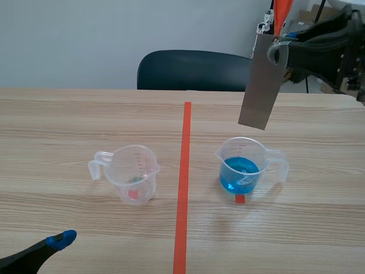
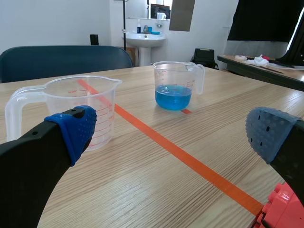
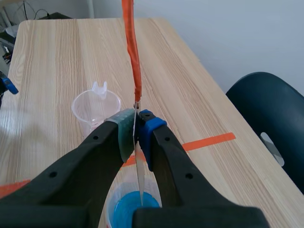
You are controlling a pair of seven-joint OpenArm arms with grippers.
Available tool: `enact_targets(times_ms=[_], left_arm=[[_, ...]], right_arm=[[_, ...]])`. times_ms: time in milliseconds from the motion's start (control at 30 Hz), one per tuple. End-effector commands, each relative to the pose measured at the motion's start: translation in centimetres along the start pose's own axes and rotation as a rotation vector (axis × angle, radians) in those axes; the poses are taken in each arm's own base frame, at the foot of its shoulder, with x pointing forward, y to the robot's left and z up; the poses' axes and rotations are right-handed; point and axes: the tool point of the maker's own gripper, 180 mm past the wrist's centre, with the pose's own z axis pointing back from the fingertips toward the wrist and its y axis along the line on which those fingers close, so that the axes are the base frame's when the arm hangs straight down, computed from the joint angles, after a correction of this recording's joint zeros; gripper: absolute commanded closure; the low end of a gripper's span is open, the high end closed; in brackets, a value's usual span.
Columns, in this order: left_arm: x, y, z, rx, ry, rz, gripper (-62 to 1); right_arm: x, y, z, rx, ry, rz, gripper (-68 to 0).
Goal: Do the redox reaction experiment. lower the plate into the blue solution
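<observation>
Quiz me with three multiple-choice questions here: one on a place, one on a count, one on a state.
1. Where is the metal plate?
A. in the liquid
B. above the cup of blue solution
C. flat beside the cups

2. How many measuring cups?
A. one
B. two
C. three

3. How is the left hand?
A. open
B. shut on a cup
C. shut on the plate

B, the right hand holds it over the rim; B, a clear cup plus the blue one; A, its fingers stand apart, empty.
</observation>
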Motion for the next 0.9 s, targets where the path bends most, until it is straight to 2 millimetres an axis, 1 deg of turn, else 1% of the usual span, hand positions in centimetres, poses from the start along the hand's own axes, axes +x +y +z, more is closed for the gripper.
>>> enact_targets(times_ms=[0,67,233,500,667,867], left_arm=[[1.1,0.1,-0.1,-0.002,-0.053,-0.004,-62.3],[1.1,0.1,0.0,-0.002,-0.053,-0.004,-62.3],[1.1,0.1,0.0,-0.002,-0.053,-0.004,-62.3],[1.1,0.1,0.0,-0.001,-0.053,-0.004,-62.3],[1.1,0.1,0.0,-0.001,-0.053,-0.004,-62.3],[1.1,0.2,-0.1,0.001,-0.056,-0.008,-62.3]], right_arm=[[0.5,0.0,-0.1,0.007,-0.040,-0.003,-0.6],[-0.1,0.3,-0.2,0.016,-0.042,-0.003,-0.6],[-1.5,0.3,0.0,0.007,-0.057,-0.013,-0.6],[-2.5,-0.5,0.3,-0.013,-0.080,-0.008,-0.6],[-4.1,-0.2,0.0,-0.007,-0.060,-0.016,-0.6],[-5.0,0.3,-0.2,-0.001,-0.071,-0.032,-0.6]])
